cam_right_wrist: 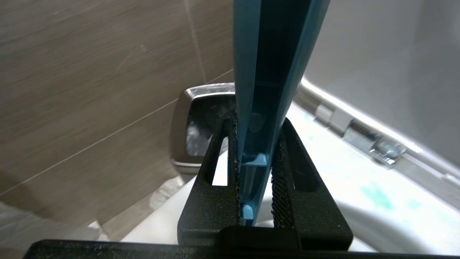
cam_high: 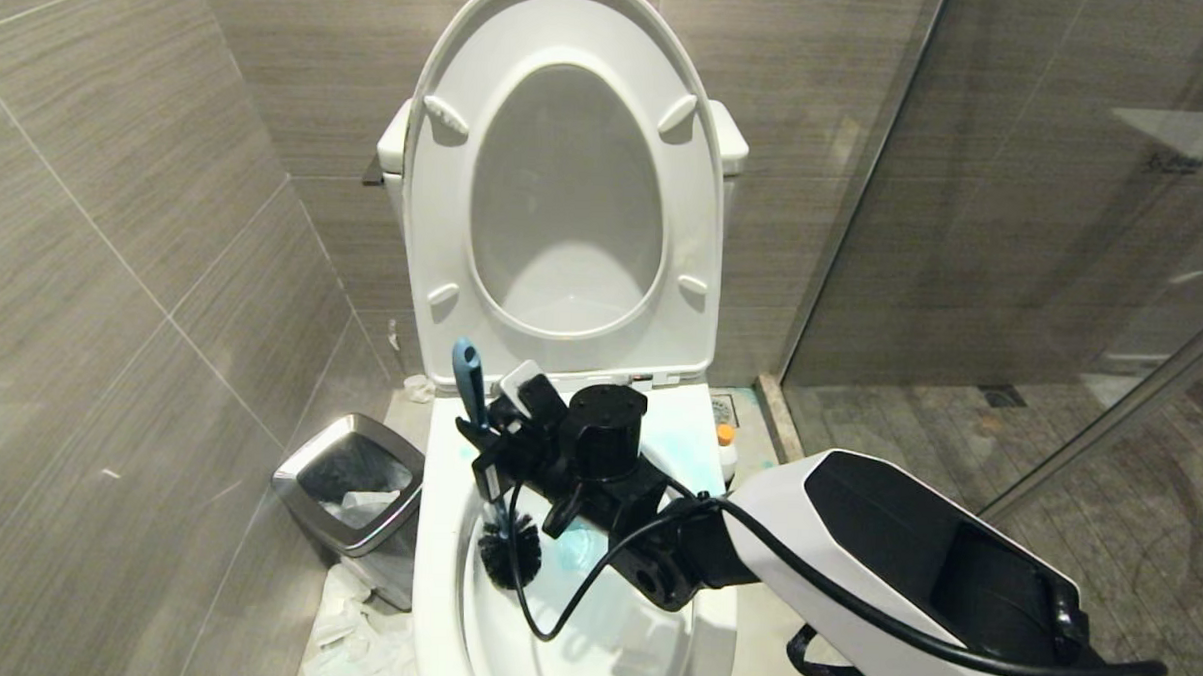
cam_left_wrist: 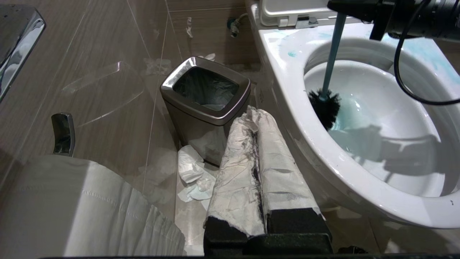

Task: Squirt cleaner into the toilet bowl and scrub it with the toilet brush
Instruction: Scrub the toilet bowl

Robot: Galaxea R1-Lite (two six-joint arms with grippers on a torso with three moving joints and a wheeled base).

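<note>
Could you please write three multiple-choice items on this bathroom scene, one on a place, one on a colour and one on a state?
1. Where is the toilet brush's bristle head?
A. inside the toilet bowl
B. in the waste bin
C. on the floor

2. What colour is the cleaner's cap?
A. green
B. orange
C. black

3. How is the toilet seat?
A. lowered
B. removed
C. raised upright

Answers: 1 A, the black head sits below the rim against the bowl's wall. 2 B, an orange cap tops the bottle beside the toilet. 3 C, the seat stands against the tank, with the right gripper shut on the brush handle.
</note>
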